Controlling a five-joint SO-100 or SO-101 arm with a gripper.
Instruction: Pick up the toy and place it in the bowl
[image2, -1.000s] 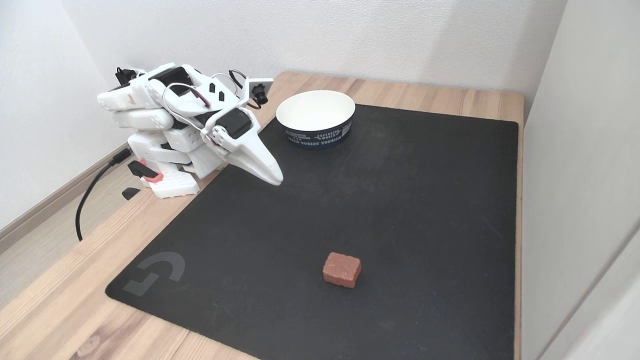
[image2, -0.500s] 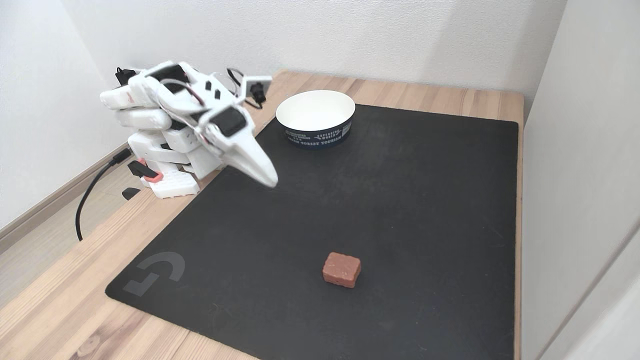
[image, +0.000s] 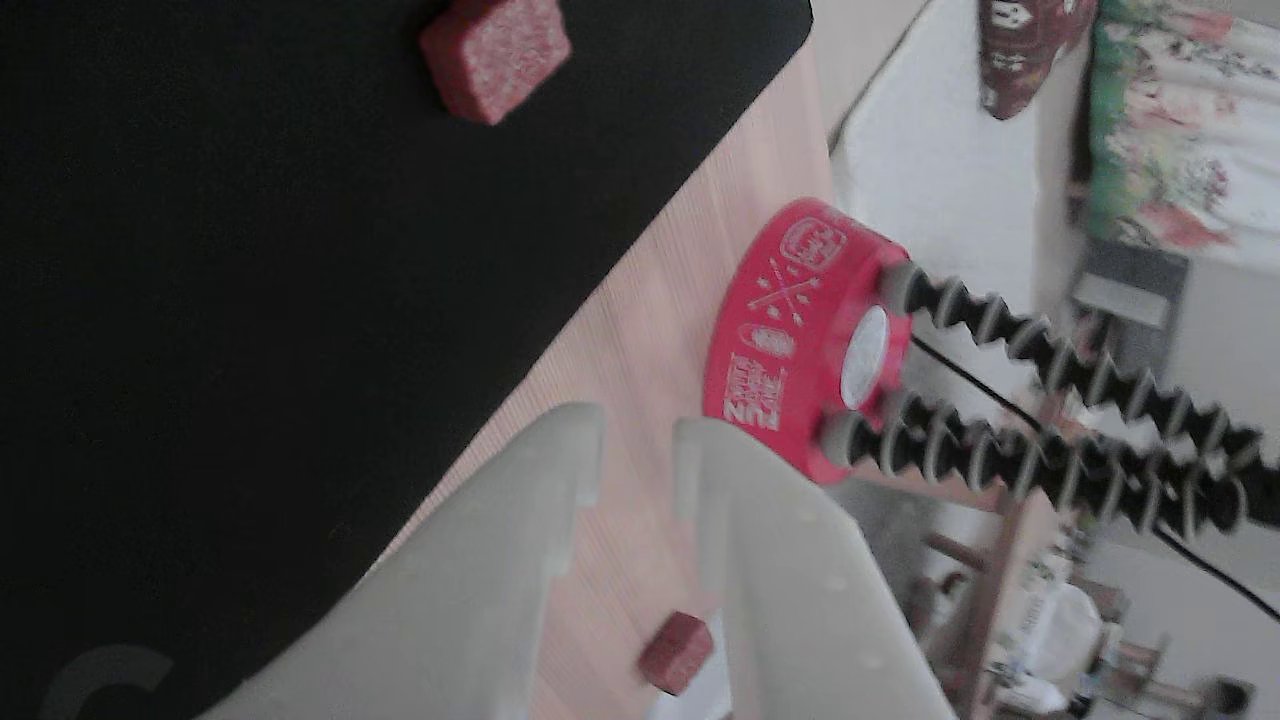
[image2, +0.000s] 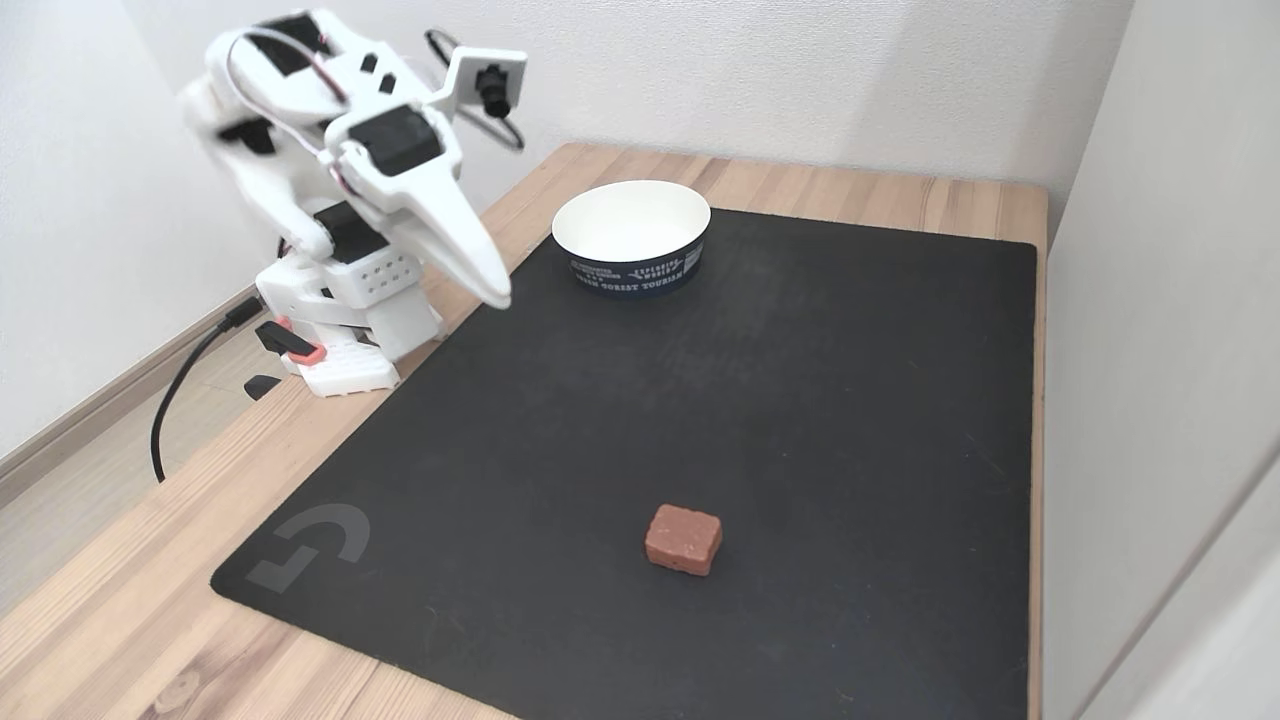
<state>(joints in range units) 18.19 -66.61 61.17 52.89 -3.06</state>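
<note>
1. Claw (image: 635, 450): in the other view, two pale fingers rise from the bottom edge with a narrow gap between them; nothing is held and nothing touches them. In the fixed view the claw (image2: 495, 293) hangs in the upper left, tips above the mat's edge, and reads there as a single white wedge.
2. Toy (image2: 683, 539): dull-red block, lying alone on the black mat (image2: 800, 400), lower centre of the fixed view, well apart from the claw. In the other view the toy (image: 495, 55) sits at the top edge, white speckles on its broad face.
3. Bowl (image2: 632, 238): white inside, dark printed band outside, upper centre of the fixed view, on the mat's far edge.
4. Surface (image2: 120, 600): pale wood beneath the mat.
5. Items seen in the other view: a red round tin (image: 800, 330) with white print, centre right on the wood; black knobbly tripod legs (image: 1050, 420) against it; a second small red block (image: 675, 652) at bottom centre, between the fingers.
</note>
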